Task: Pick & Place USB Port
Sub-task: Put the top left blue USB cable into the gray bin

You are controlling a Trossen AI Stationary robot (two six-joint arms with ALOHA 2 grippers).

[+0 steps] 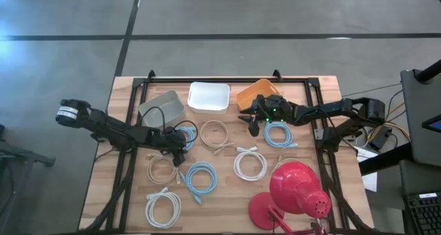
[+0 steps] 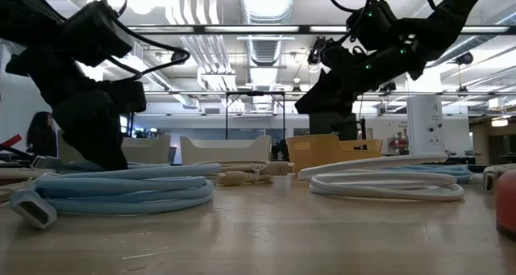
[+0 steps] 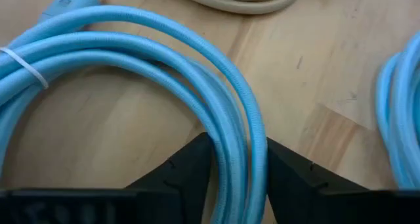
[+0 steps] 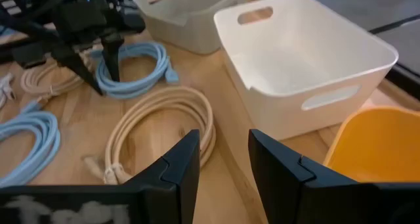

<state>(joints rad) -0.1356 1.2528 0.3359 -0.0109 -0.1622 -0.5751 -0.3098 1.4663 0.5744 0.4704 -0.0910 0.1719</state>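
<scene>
A light-blue cable coil (image 1: 187,134) bound with a white tie lies flat on the wooden table, just in front of the grey bin. My left gripper (image 1: 180,144) stands down on it, shut on its strands (image 3: 131,46). It also shows in the right wrist view (image 4: 108,53) and the low view (image 2: 97,146). My right gripper (image 1: 253,125) hangs open and empty above the table beside the orange bin (image 1: 258,94). Its fingers (image 4: 187,158) look over a beige cable coil (image 4: 164,122). My left gripper pinches several strands of the blue coil's loop (image 3: 239,122) between its two fingers, one finger inside the ring and one outside. The fingers come from above, pointing down, and lie across the strands. The coil lies flat on the table.
A grey bin (image 1: 163,105), a white bin (image 1: 209,96) and the orange bin stand along the far edge. Several more coils lie about: beige (image 1: 215,134), blue (image 1: 278,134), white (image 1: 249,164), blue (image 1: 200,178). A red lamp (image 1: 296,190) stands at the near right.
</scene>
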